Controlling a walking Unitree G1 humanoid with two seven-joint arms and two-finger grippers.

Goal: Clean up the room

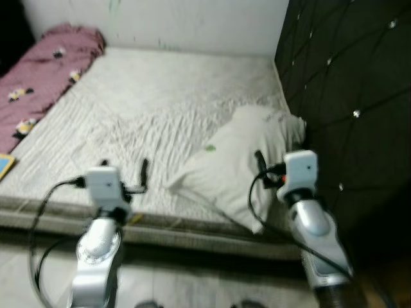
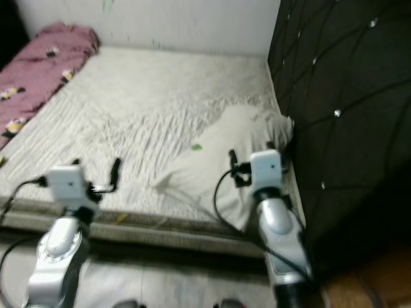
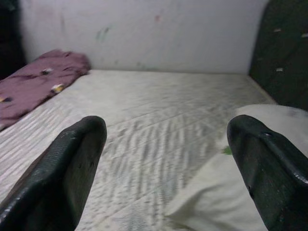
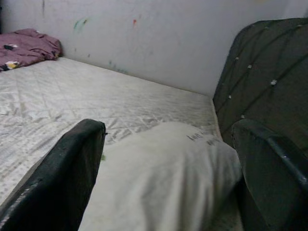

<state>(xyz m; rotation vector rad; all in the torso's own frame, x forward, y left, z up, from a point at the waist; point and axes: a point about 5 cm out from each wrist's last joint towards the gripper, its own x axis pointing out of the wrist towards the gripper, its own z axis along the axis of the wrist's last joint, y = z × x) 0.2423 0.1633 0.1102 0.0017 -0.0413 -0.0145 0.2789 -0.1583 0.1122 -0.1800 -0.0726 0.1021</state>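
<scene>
**Pillow on bed, both end effectors spread**

The pillow (image 1: 241, 173) lies askew at the bed's (image 1: 160, 96) right near corner, beside the headboard (image 1: 347, 96). Soft, light, likely to sag; best pinched at a corner. Left end effector (image 3: 168, 163) and right end effector (image 4: 168, 168) hover spread, empty.

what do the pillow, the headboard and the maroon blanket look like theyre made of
Pillow: soft off-white cloth, matte, creased and slumped. Headboard: dark padded upholstery, probably fabric or leatherette, with diamond tufting and shiny studs. Maroon blanket: soft, bunched fabric, likely fleece or cotton, with small light printed patches.
</scene>
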